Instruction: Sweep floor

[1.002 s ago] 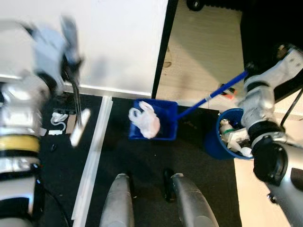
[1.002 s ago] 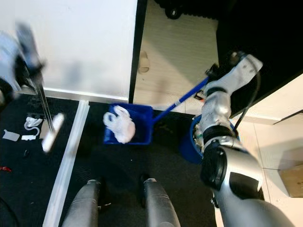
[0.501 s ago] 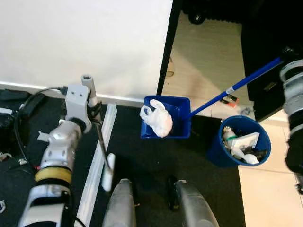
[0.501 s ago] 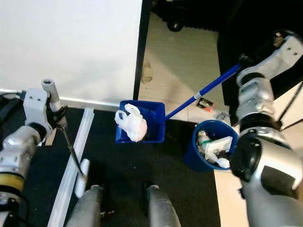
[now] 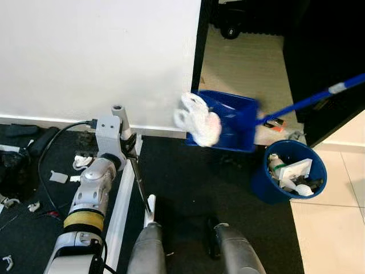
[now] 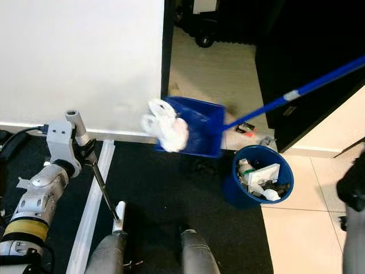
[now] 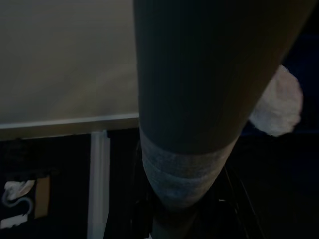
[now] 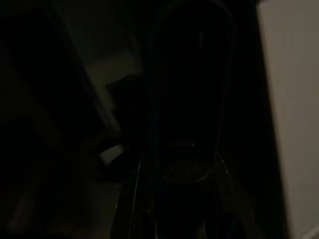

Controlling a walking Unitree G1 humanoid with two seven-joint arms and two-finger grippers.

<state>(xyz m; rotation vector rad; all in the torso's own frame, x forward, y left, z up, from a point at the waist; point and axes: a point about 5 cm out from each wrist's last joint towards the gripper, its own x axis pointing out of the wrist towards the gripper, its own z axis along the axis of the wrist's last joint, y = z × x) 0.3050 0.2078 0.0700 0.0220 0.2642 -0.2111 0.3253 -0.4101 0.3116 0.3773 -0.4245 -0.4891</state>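
One blue dustpan [image 5: 232,121] up with one white bag [image 5: 198,119], one blue bin [image 5: 290,177] nearby. My left gripper [image 5: 132,162] clenches one broom [image 5: 140,189]; right fingers, can't tell.

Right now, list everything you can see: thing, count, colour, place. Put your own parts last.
Dustpan: one, blue, raised off the floor left of the bin, on a long blue handle running up to the right.
Plastic bag: one, white, crumpled, at the dustpan's left edge.
Bin: one, blue, round, on the floor at the right, holding white rubbish.
Brush: one, thin dark handle with a white head, in front of the left arm.
Mat: one, black, underfoot.
Strip: one, white, lying along the mat's left side.
Scraps: several, white, on the dark floor at the left.
Wall: white, ahead.
Left arm: silver, reaching forward.
Legs: two, grey, at the bottom.
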